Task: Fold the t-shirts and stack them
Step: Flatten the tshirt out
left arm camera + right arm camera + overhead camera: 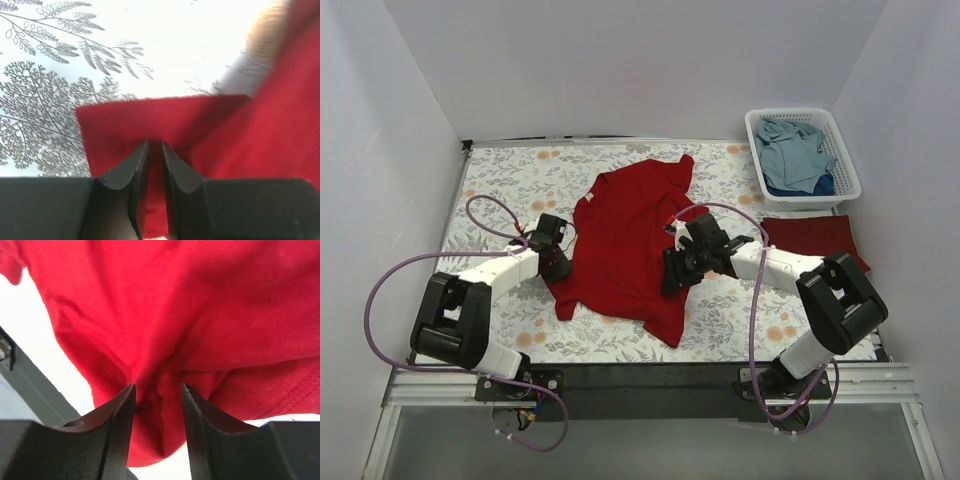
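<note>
Left claw (156, 145), mine, clamped on bright red t-shirt (150, 120) edge; right claw (159, 387) part open at a bunched fold; I should lift both evenly, keeping cloth taut.

red shirt (620, 240): I read no print, tag or logo on it.
counter (715, 320): leaf and flower pattern only, no words I can read.
basket (842, 150): no label legible to me.
whole scene: no text, brand or number readable in any view.
</note>
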Controlling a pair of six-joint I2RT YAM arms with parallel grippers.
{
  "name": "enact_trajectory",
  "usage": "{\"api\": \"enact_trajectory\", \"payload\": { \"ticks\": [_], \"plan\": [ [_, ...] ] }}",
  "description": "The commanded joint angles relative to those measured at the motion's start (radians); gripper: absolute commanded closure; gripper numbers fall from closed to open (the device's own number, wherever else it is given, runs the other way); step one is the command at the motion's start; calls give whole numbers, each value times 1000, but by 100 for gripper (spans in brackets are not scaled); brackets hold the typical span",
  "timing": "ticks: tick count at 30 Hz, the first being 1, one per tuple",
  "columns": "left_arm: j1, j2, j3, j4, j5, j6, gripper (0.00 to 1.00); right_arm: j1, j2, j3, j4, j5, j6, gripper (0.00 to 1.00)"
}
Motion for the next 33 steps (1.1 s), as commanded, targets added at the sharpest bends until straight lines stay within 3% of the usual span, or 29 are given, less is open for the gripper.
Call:
{"api": "enact_trajectory", "payload": {
  "ticks": [1,11,18,23,28,33],
  "plan": [
    [23,36,-11,5,-8,25,85,-3,35,-17,28,29,13,51],
    [181,86,-13,-12,0,59,86,-231,139,-5,9,46,18,50],
    [358,127,33,17,97,73,86,-358,293,217,-41,222,-26,50],
    [415,120,41,22,149,74,86,-379,356,463,-135,305,-75,49],
    [417,8,-60,51,215,19,85,-376,247,474,-179,326,-125,49],
    [417,-158,-177,53,307,5,83,-373,34,264,-166,281,-112,48]
  ]
}}
